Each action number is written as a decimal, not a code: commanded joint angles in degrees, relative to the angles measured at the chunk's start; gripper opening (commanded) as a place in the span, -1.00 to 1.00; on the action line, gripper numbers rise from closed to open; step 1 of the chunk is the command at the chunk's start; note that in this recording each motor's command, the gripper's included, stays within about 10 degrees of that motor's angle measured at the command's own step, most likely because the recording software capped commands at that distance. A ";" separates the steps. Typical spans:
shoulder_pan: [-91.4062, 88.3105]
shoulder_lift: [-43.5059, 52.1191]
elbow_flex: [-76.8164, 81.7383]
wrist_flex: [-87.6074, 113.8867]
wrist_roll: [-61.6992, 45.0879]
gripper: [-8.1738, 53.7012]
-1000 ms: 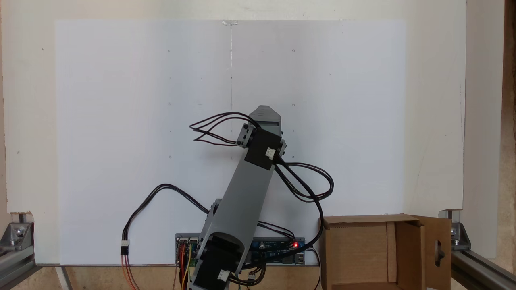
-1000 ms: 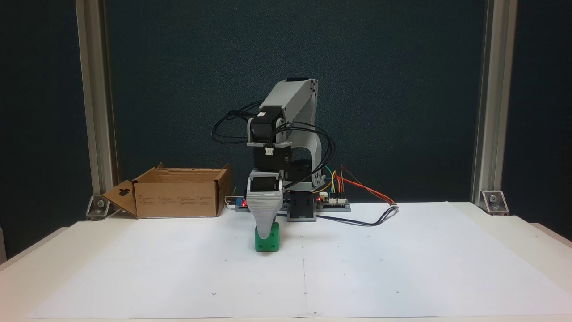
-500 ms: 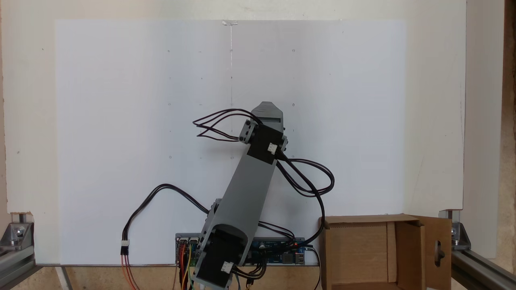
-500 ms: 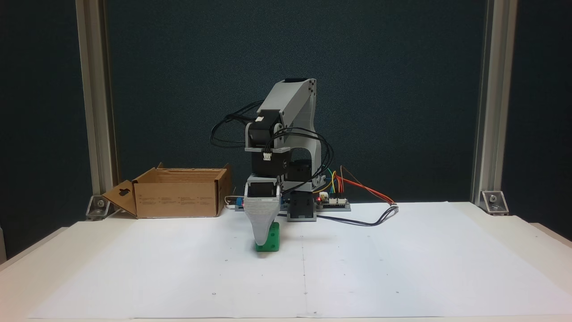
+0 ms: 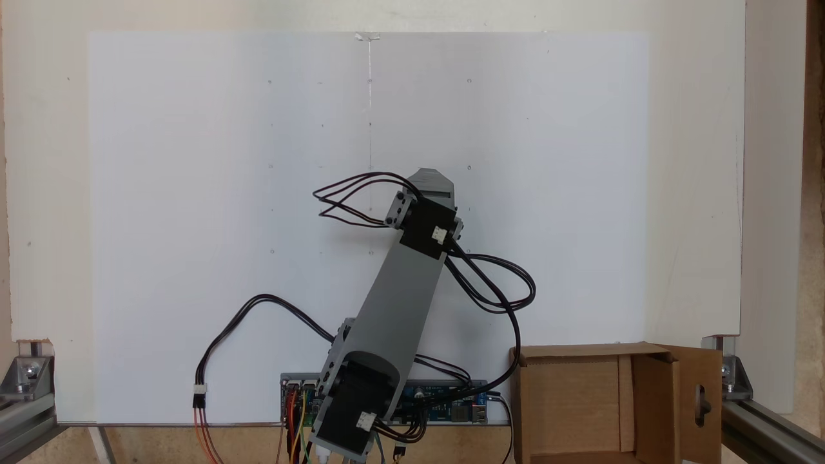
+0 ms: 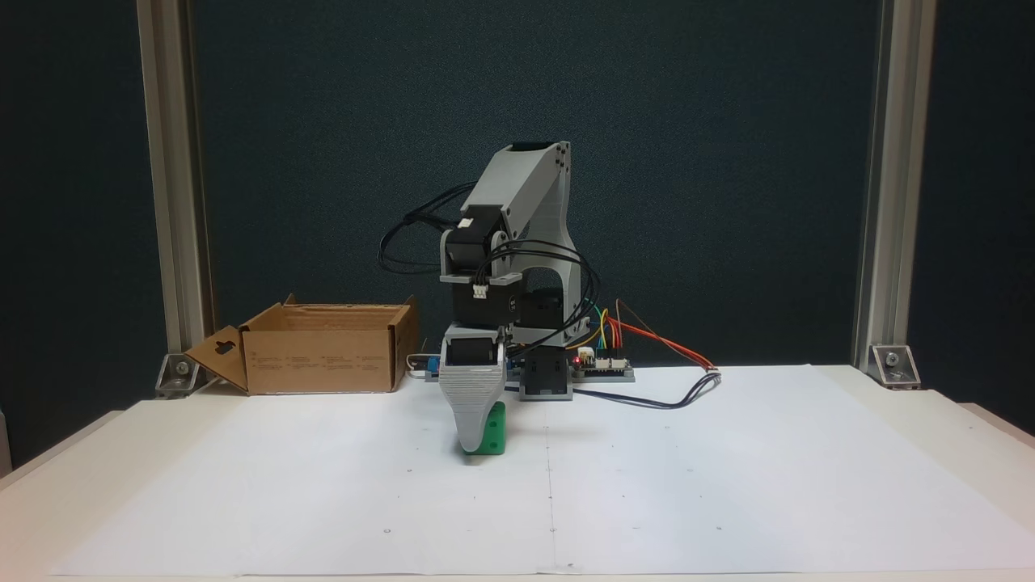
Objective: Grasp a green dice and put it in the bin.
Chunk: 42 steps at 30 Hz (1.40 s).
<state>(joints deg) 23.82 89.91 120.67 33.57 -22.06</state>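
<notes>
One dice: you have a single green dice point(image 6: 488, 430) to move, sitting on the white paper point(image 6: 687, 485) near the middle of the desk point(image 6: 81, 461), in front of the arm's base.
Jaws: the grey gripper point(image 6: 471, 436) points straight down with its tip at the dice's left half, low beside the paper. One jaw stands in front of the other from this side, so you cannot tell how wide they are or whether they have hold of anything.
From above: the arm point(image 5: 399, 296) covers the dice and the jaw tips.
Bin: the cardboard bin point(image 6: 323, 347) stands open at the desk's back left in the front view, well apart from the dice, with its slotted flap folded outward.
Handling: judge the dice as light, hard and stiff; smooth plastic with rounded edges may slip or twist out if pinched near a corner.
Hold: take it across two opposite flat faces, at mid-height, centred between the jaws.
Risk: pressing down off-centre could tip or skid it across the paper.
</notes>
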 commanded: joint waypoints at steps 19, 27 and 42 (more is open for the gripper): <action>-0.44 -1.93 -0.26 -1.67 3.60 0.33; -0.62 -1.93 0.53 -2.99 4.39 -0.36; -1.41 7.56 -24.52 25.12 11.34 -0.36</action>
<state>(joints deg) 22.50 95.62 100.63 53.70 -13.62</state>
